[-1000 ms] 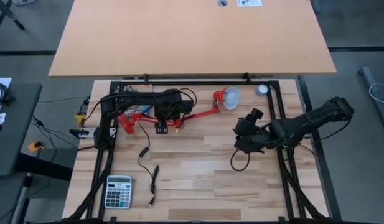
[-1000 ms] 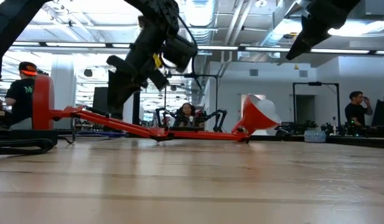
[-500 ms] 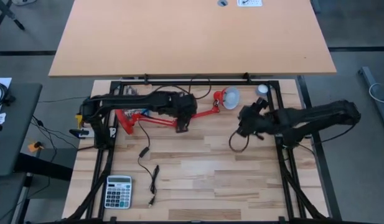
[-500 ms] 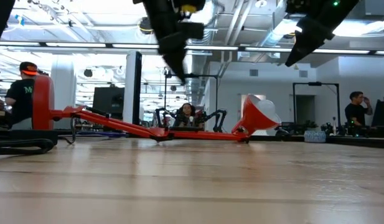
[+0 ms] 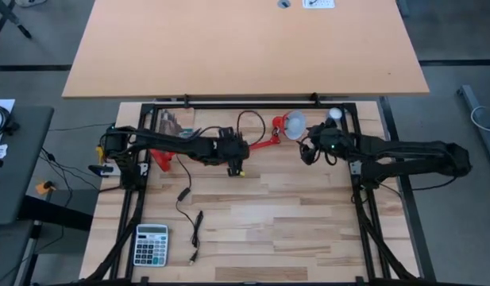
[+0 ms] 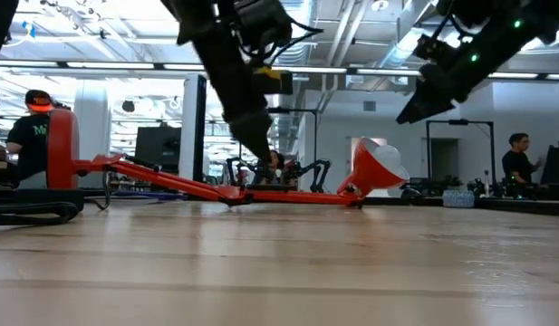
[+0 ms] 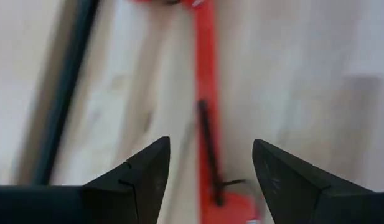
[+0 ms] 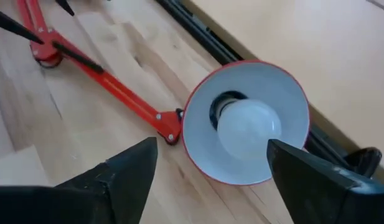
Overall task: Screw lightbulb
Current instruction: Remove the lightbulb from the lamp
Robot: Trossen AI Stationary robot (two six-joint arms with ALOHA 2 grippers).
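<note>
A red lamp lies on its side on the table, its arm (image 5: 264,144) running right to the red shade (image 5: 295,125). The shade's white inside opens toward my right gripper. The white lightbulb (image 8: 249,129) sits in the socket at the back of the shade (image 8: 244,121), with its base hidden. My right gripper (image 8: 210,174) is open and hangs in the air just near of the shade (image 6: 379,169). My left gripper (image 7: 210,168) is also open. It hovers over the lamp's arm (image 7: 207,124) and touches nothing.
A small grey disc (image 5: 333,115) lies at the far right corner beside the shade. A calculator (image 5: 151,243) and a black cable (image 5: 195,230) lie at the near left. A large board (image 5: 245,48) stands beyond the far edge. People are in the room behind.
My right gripper has gone toward the table's far edge, up to the lamp's shade, and come lower. My left gripper has moved toward the table's right, turned to point downward and come down over the lamp's arm. The lamp has not moved.
</note>
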